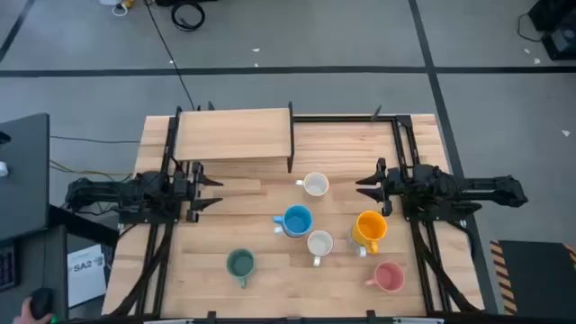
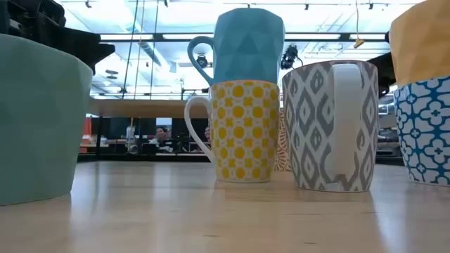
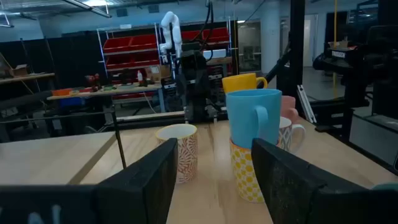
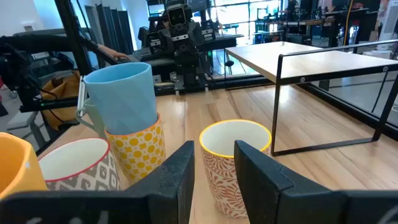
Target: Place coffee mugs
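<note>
The left gripper (image 1: pixel 216 191) sits at the table's nine o'clock side, fingers about half open and holding nothing; the right gripper (image 1: pixel 364 191) mirrors it at three o'clock, fingers partly apart with nothing between them. The mugs lie between the two. Nearest the right gripper, at about nine o'clock from it, stands a cream mug with an orange pattern (image 1: pixel 315 185); at its six o'clock is the orange-yellow mug (image 1: pixel 370 227). The blue mug (image 1: pixel 297 220) sits mid-table, stacked on a yellow-dotted mug (image 2: pixel 245 131), which only the low and wrist views reveal. Just beside it at five o'clock is a grey-patterned white mug (image 1: pixel 320 243). The pink mug (image 1: pixel 389 276) and dark green mug (image 1: pixel 240 264) stand nearer the table's front edge. The low view also shows a blue-and-white patterned mug (image 2: pixel 422 130) under the orange-yellow one. A raised wooden shelf (image 1: pixel 234 133) stands at the table's back left.
</note>
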